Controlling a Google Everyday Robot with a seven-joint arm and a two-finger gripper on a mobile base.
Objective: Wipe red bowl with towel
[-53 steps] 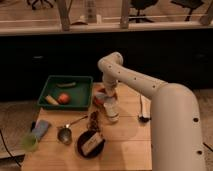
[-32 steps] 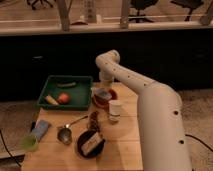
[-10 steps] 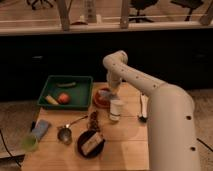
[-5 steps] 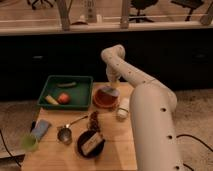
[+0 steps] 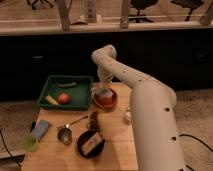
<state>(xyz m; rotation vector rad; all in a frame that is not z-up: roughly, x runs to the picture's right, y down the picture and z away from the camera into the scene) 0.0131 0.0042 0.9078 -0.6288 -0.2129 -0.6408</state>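
Observation:
The red bowl [image 5: 105, 101] sits on the wooden table [image 5: 115, 150] just right of the green tray. My gripper [image 5: 104, 90] reaches down into the bowl from above. The arm comes in from the lower right and arches over the table. The pale towel [image 5: 104, 94] shows as a small light patch under the gripper tip, pressed against the bowl's inside. My gripper is shut on it.
A green tray [image 5: 50, 81] at the left holds a red fruit [image 5: 63, 98] and other food. In front stand a metal cup [image 5: 65, 135], a black bowl [image 5: 91, 145], a light-blue cloth [image 5: 41, 129] and a green cup [image 5: 30, 143]. A small white container [image 5: 128, 116] stands right of the red bowl.
The gripper stays in the red bowl with the towel, shifting slightly inside it. The arm's elbow is in about the same place at the right of the view.

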